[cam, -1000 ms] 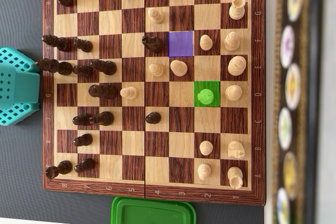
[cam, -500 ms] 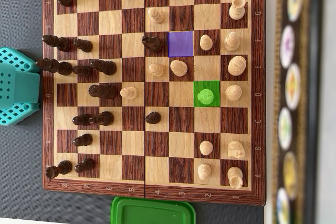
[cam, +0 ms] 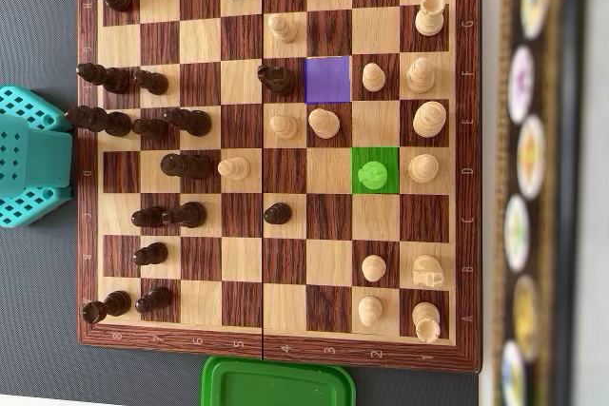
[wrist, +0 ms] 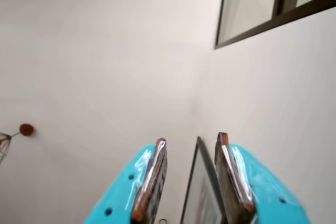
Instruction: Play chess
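Observation:
In the overhead view a wooden chessboard (cam: 276, 354) fills the table. Dark pieces (cam: 186, 166) stand mostly on its left half and light pieces (cam: 423, 168) mostly on its right. One square is tinted green with a piece (cam: 374, 175) on it, and an empty square (cam: 327, 80) is tinted purple. My teal arm (cam: 30, 157) sits off the board's left edge. In the wrist view my gripper (wrist: 191, 138) points up at a pale wall, open, with nothing between its brown-padded fingers (wrist: 152, 179).
A green plastic container (cam: 276, 382) lies just below the board's bottom edge. A blurred dark strip with round pale items (cam: 528, 154) runs along the right side. The wrist view shows a dark window frame (wrist: 262, 22) and a picture frame (wrist: 202, 192) on the wall.

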